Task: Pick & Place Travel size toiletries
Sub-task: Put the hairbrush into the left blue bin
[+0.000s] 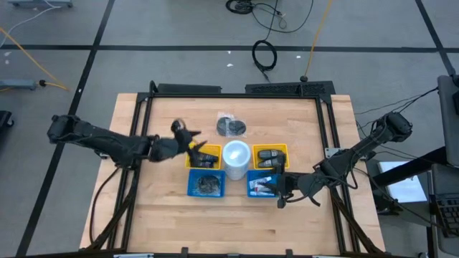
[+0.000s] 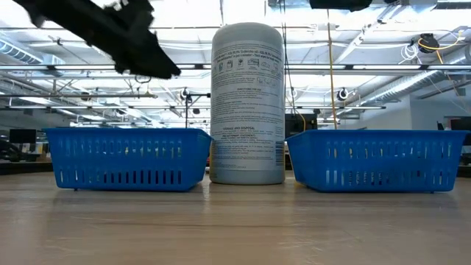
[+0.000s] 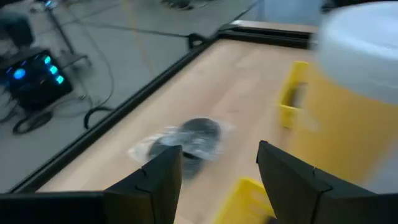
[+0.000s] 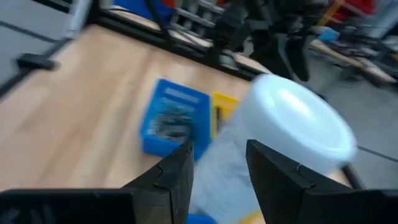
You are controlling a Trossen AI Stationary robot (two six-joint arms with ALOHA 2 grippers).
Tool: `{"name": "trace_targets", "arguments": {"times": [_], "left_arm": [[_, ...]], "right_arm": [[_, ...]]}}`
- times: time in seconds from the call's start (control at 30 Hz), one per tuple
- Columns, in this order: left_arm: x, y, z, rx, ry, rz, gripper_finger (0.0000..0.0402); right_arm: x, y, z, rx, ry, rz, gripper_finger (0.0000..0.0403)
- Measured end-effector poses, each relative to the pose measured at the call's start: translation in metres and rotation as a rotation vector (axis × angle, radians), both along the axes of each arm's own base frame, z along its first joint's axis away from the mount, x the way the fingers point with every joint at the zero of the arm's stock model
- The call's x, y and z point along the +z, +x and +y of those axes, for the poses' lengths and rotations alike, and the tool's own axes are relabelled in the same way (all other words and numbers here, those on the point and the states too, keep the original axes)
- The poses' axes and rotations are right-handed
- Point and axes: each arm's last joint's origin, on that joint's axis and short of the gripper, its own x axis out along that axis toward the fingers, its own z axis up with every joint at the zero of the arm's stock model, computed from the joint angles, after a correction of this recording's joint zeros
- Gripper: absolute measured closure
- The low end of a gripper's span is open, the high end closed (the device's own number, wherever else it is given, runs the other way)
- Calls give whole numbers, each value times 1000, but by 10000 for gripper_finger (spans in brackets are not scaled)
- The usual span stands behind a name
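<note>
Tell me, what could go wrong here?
The left pincer hangs open over the left yellow bin, right beside the tall white canister; a swing could knock it over. The right pincer hangs well above the blue bin holding the toiletry tubes and might shove that bin if it comes down.

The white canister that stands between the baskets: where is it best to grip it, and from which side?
Take the white canister by its upper wall, above the rims of the blue baskets, coming from the table's far side. It stands upright, round and taller than the baskets, which crowd its lower part. It may be too wide for a sure grip.
</note>
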Motion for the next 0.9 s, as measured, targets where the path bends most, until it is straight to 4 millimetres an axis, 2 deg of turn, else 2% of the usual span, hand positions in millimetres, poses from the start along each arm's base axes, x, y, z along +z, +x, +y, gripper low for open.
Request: {"name": "trace_targets", "arguments": {"times": [0.2,0.43,0.7,0.9], "left_arm": [[-8,1,57,112,-134,2,210],[-22,-2,111,94,-361,-26,215],[-57,5,144,135,-530,-25,215],[-70,13,157,81,-636,-107,215]], "right_arm": [[2,-1,-6,-188,-85,-40,264],[4,1,-16,-356,-196,-58,264],[4,13,-48,-498,-228,-39,264],[8,15,-68,-575,-221,-43,264]]}}
